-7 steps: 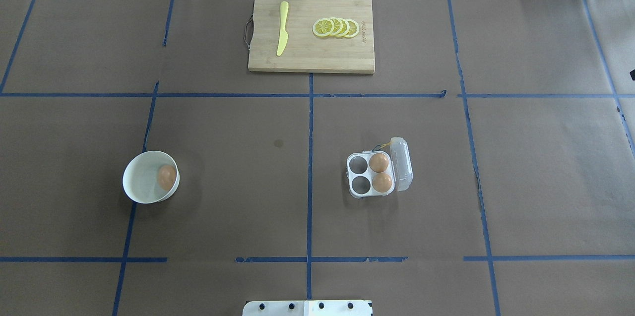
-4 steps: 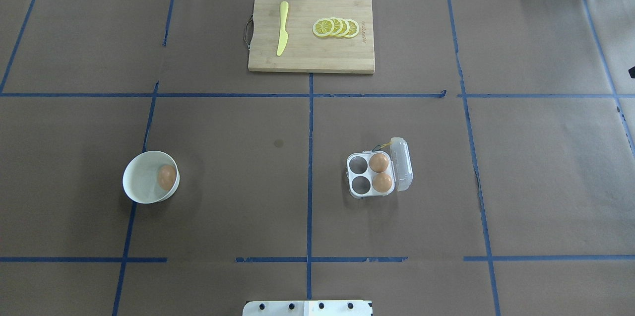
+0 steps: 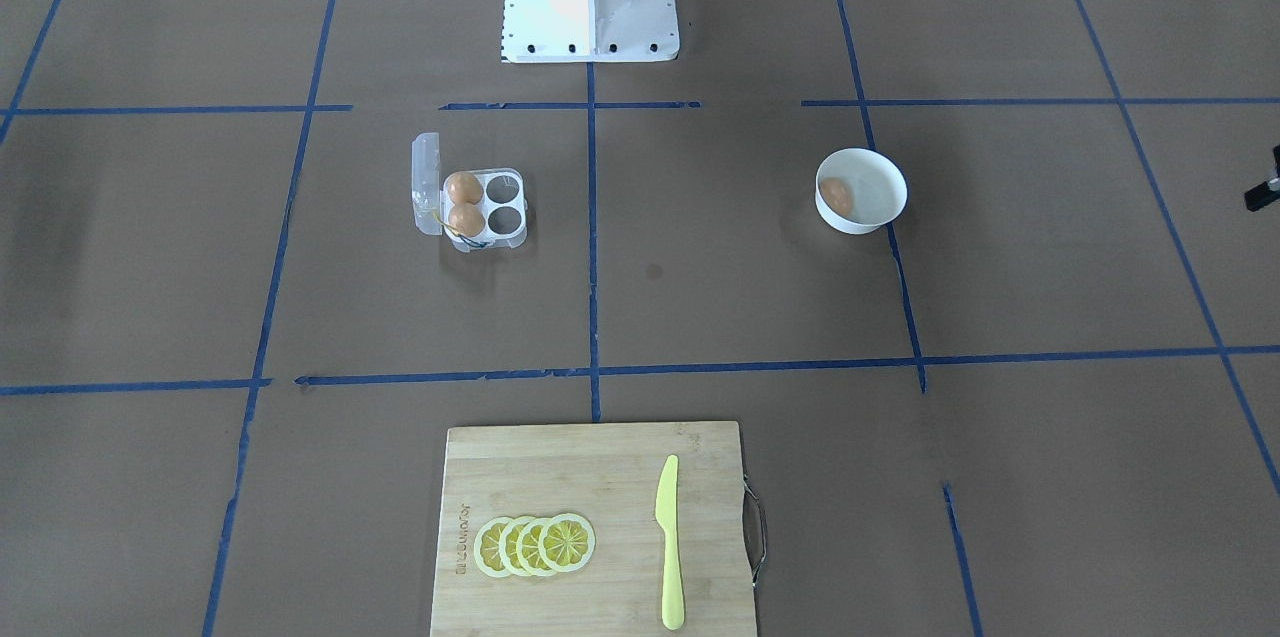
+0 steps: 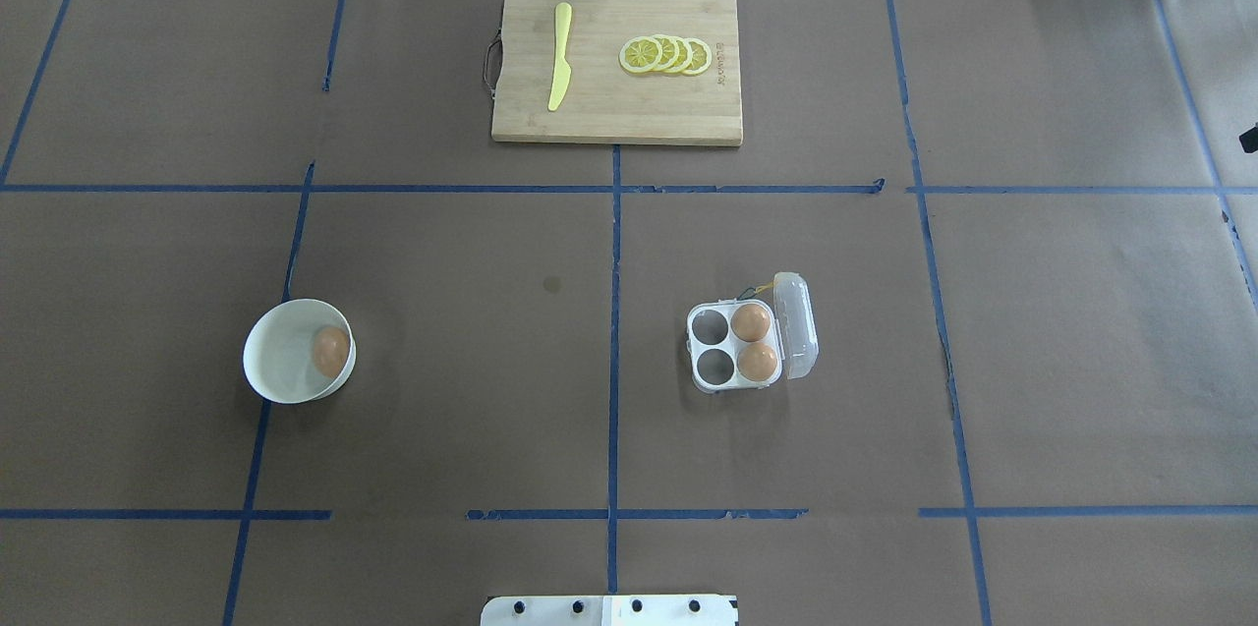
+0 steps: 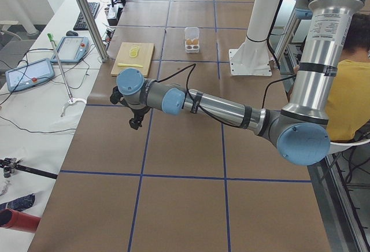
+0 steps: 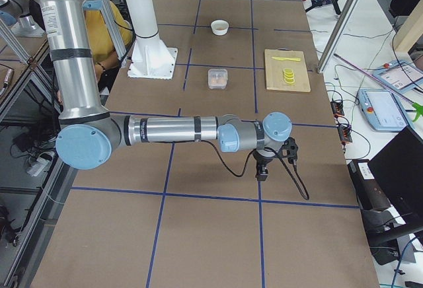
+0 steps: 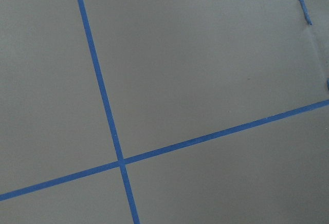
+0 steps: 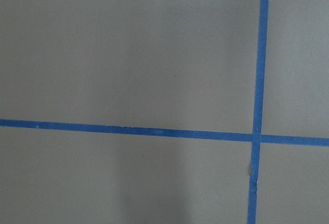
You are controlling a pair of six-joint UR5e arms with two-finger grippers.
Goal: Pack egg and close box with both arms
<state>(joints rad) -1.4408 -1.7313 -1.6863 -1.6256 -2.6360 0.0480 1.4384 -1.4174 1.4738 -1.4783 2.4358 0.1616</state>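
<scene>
Nothing packed yet. The small brown-orange oval egg (image 4: 331, 351) lay in the round white bowl (image 4: 280, 385), against its right wall, on the near left of the brown-papered table (image 4: 472, 410). The small clear plastic four-cell egg box (image 4: 712, 366) sat well apart from it, right of centre, with its hinged clear lid (image 4: 796, 326) thrown open to the right. Two other brown eggs (image 4: 753, 322) filled the right-hand cells and both left-hand cells stood bare. A thin yellow thread (image 3: 455, 229) trailed at the box's far edge. The left claw (image 5: 134, 122) and right claw (image 6: 262, 171) hung over bare table far out at opposite ends, seen only from the side views, and both were spread. Risks as I judged them: the egg is smooth and rounded, and a shallow pinch could let it roll free or crack. A finger could strike the rim and shove or tip the bowl. The light box could skid unless braced, and the thread could snag as the lid folds.
</scene>
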